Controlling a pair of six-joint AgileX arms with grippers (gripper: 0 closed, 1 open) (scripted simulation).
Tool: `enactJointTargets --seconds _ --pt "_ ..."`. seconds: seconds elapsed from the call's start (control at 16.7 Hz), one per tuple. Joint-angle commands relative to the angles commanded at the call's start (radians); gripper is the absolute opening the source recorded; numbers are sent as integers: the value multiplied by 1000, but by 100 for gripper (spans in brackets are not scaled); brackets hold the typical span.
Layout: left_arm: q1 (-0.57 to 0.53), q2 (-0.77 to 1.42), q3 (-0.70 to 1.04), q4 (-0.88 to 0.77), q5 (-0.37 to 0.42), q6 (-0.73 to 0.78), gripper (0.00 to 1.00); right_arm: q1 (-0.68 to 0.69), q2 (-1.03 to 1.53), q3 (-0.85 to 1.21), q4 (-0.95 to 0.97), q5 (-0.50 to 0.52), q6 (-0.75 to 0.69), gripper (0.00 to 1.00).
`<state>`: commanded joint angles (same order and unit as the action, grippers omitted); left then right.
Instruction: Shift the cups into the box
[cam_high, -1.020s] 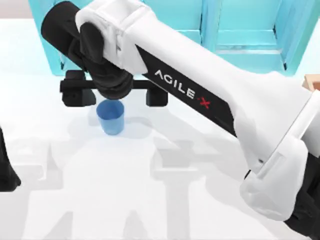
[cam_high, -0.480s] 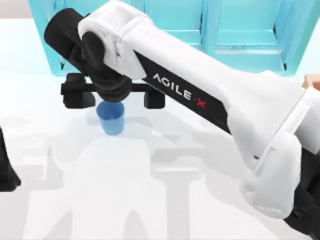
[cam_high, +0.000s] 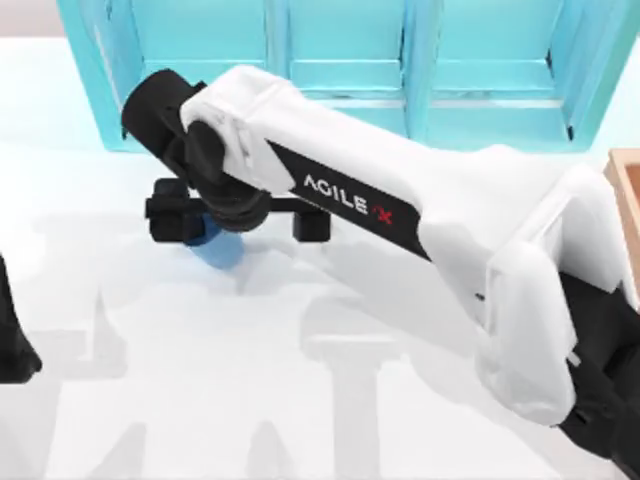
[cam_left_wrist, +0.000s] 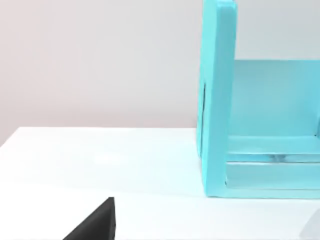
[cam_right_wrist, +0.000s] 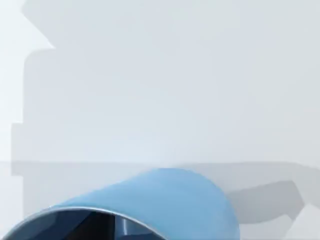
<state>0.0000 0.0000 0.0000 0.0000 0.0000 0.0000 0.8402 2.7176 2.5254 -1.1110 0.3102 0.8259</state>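
The right hand (cam_high: 238, 218) hangs over the blue cup (cam_high: 218, 247) on the worktop (cam_high: 300, 400) before the shelf (cam_high: 340, 60), fingers spread wide so the cup fits between, probably; it holds nothing. The box (cam_high: 625, 190) waits at the right edge. The left arm is parked.

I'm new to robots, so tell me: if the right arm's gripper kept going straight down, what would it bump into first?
Most likely the blue cup, which sits right under the right gripper and looms close in its wrist view. How much gap remains is unclear.

R gripper (cam_high: 240, 217) shifted right, now over blue cup (cam_high: 218, 247) (mostly hidden).
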Motion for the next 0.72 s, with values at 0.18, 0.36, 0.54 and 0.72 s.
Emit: enactJointTargets --seconds 0.18,0.36,0.54,0.72 --pt "0 0 0 0 0 0 100 0 0 0 0 0 0 100" --pt "0 0 0 0 0 0 100 0 0 0 0 0 0 77" --pt "0 0 0 0 0 0 100 0 0 0 0 0 0 55" --pt "0 0 0 0 0 0 100 0 0 0 0 0 0 32"
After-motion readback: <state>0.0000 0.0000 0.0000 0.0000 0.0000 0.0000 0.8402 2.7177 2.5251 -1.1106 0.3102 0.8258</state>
